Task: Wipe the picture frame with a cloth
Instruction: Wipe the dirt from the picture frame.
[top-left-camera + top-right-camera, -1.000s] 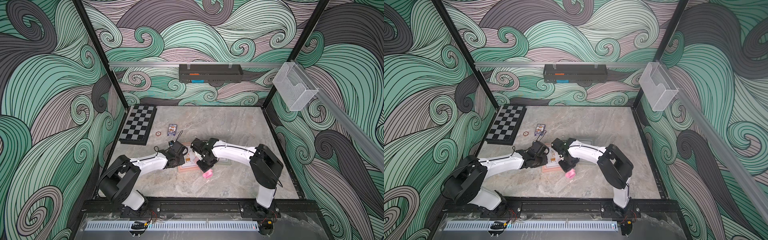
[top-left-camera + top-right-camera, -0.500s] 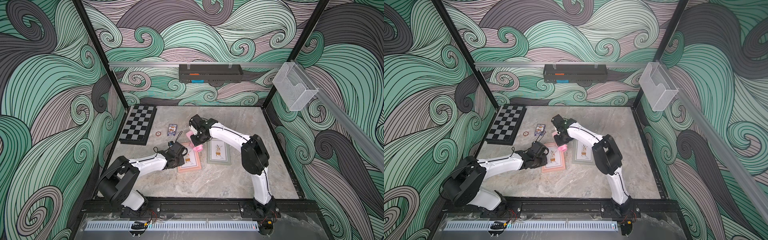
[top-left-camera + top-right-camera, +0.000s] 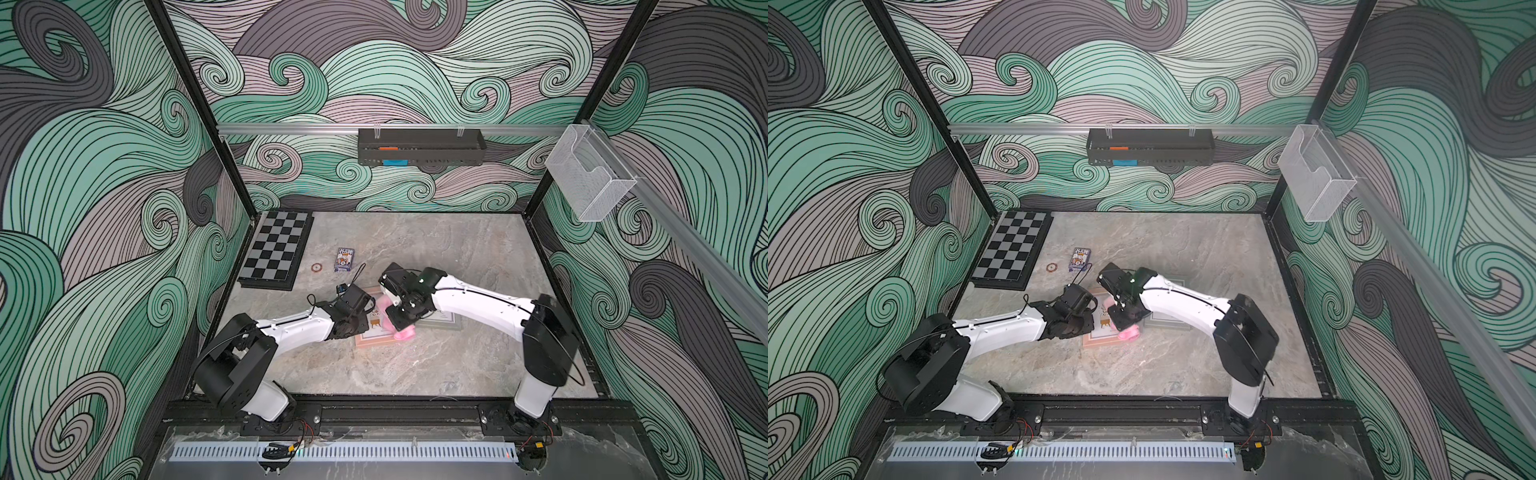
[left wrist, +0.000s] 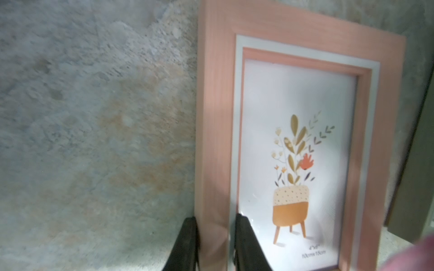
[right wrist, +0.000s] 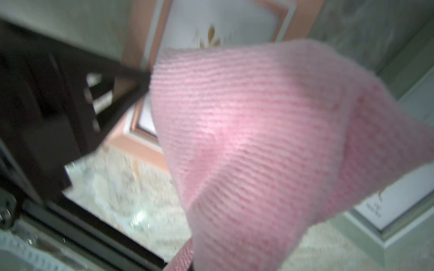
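Note:
A pink picture frame (image 3: 374, 341) (image 3: 1100, 340) with a potted-plant print lies flat mid-table. My left gripper (image 3: 360, 322) (image 4: 215, 220) is shut on its left rail (image 4: 216, 117), one finger outside the rail and one on the glass. The pink cloth (image 3: 402, 332) (image 3: 1128, 332) hangs bunched from my right gripper (image 3: 399, 318), which is shut on it over the frame's near right part. In the right wrist view the cloth (image 5: 258, 140) fills most of the picture and hides the fingertips.
A grey-green second frame (image 3: 444, 322) (image 5: 399, 223) lies right beside the pink one, under the right arm. A chessboard (image 3: 276, 249), a card deck (image 3: 344, 259) and a small ring (image 3: 316, 267) sit at the back left. A black tray (image 3: 419, 146) hangs on the back wall.
The right gripper swept the cloth from the frame's near end to its far end and has come back toward the near end. The left gripper has kept still on the rail.

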Robot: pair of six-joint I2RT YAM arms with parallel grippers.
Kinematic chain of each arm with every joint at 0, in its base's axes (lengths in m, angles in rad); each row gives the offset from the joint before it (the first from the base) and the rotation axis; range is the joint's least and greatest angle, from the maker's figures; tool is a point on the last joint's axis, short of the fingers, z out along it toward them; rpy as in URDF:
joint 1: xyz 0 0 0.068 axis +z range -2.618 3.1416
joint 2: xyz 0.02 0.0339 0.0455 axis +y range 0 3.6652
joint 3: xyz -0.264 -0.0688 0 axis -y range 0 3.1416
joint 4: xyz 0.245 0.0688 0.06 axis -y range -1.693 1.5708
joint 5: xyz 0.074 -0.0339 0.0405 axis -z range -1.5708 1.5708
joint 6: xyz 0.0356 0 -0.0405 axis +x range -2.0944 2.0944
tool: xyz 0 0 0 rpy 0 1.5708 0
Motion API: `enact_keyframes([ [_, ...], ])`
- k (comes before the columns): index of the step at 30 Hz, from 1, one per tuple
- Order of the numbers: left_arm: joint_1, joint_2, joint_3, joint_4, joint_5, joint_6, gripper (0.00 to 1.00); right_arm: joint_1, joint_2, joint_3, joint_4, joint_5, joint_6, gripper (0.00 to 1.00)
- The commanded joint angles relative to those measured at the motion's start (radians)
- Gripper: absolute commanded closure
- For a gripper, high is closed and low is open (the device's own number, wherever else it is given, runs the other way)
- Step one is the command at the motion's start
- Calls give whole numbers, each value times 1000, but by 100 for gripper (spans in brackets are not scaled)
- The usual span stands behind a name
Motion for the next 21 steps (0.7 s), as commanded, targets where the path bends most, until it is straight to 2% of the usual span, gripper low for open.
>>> enact_keyframes([
  [1, -30, -23, -24, -89, 28, -9, 94, -32, 184, 151, 46, 1, -50, 100],
  [4, -42, -36, -28, -90, 15, -26, 94, -32, 288, 249, 64, -10, -61, 100],
  [6, -45, -36, -25, -92, 5, -35, 94, -27, 285, 233, 63, -38, -47, 100],
  [8, -45, -36, -15, -94, -4, -34, 94, -9, 229, 141, 66, -48, -22, 100],
  [12, -44, -29, 19, -107, -31, -16, 94, 62, 50, -116, 117, -144, 49, 100],
  [14, -44, -23, 34, -119, -39, -9, 94, 73, 4, -153, 124, -157, 66, 100],
  [17, -44, -24, 29, -115, -31, -11, 94, 44, 32, -83, 122, -86, 32, 100],
  [21, -45, -25, 13, -105, -21, -33, 94, -34, 192, 106, 147, -87, 1, 100],
])
